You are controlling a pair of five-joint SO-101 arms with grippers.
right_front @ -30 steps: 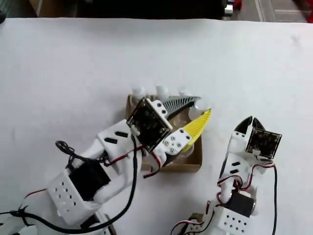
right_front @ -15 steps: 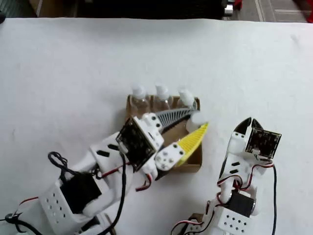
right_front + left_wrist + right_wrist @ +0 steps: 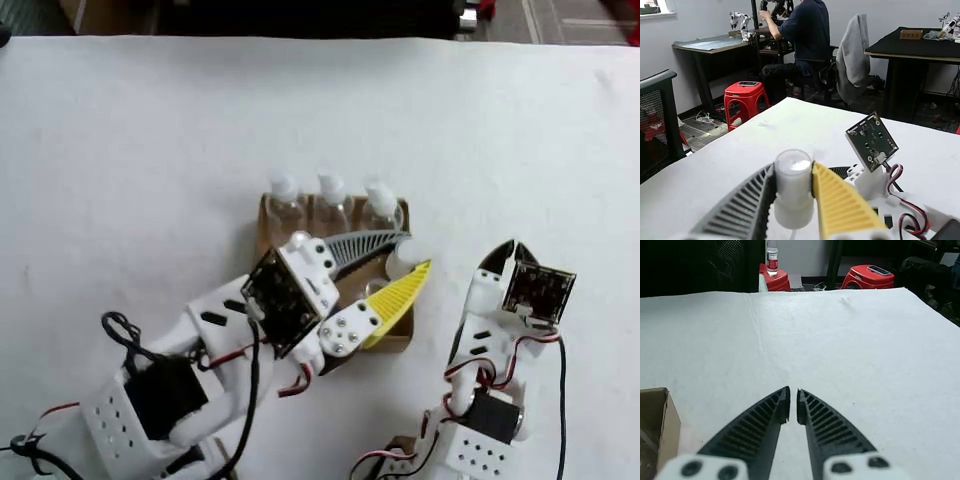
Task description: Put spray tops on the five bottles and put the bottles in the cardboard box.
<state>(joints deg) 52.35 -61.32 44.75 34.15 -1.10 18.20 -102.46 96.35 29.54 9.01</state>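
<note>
The cardboard box [image 3: 262,215] sits mid-table. Three clear bottles with white spray tops [image 3: 284,205] [image 3: 331,203] [image 3: 379,205] stand in a row along its far wall. My left gripper [image 3: 415,252] hovers over the box's right end, shut on the white spray top of another bottle [image 3: 403,258]. In the left wrist view that spray top [image 3: 794,187] is clamped between the grey and yellow fingers [image 3: 840,207], and the bottle body below is hidden. My right gripper [image 3: 512,250] rests right of the box, its black fingers [image 3: 771,417] shut on nothing.
White cloth covers the table, with bare room beyond the box and to both sides. The box's corner [image 3: 660,425] appears in the right wrist view. The right arm's camera board [image 3: 871,141] stands close beside the left gripper.
The left arm has drawn back toward the near edge, uncovering the three bottles in the box. Its gripper stays shut on the spray top. The right arm has not moved.
</note>
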